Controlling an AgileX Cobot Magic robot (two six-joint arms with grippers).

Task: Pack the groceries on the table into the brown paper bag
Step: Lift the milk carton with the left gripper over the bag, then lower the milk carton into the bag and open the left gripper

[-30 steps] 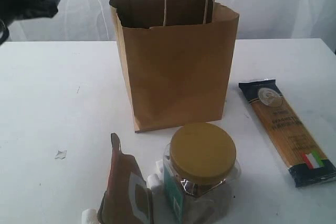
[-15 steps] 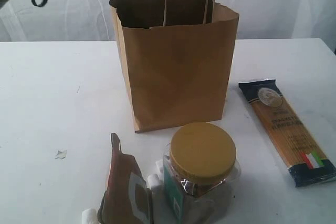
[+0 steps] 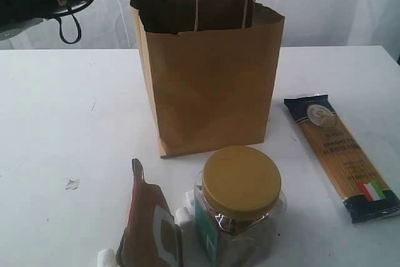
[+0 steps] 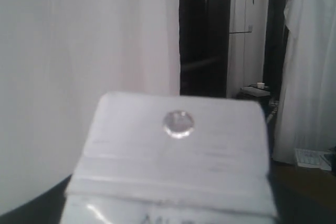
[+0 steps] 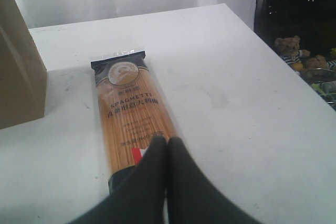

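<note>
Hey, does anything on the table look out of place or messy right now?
Only small things. A little scrap lies loose on the table left of the pouch, and white bits sit between the pouch and the jar. The rim of the bag is uneven. Nothing looks spilled.

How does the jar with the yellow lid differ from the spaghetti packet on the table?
The jar stands upright; the spaghetti packet lies flat. The jar is squat with a round lid; the packet is long and thin. Both rest on the white table near the paper bag.
</note>
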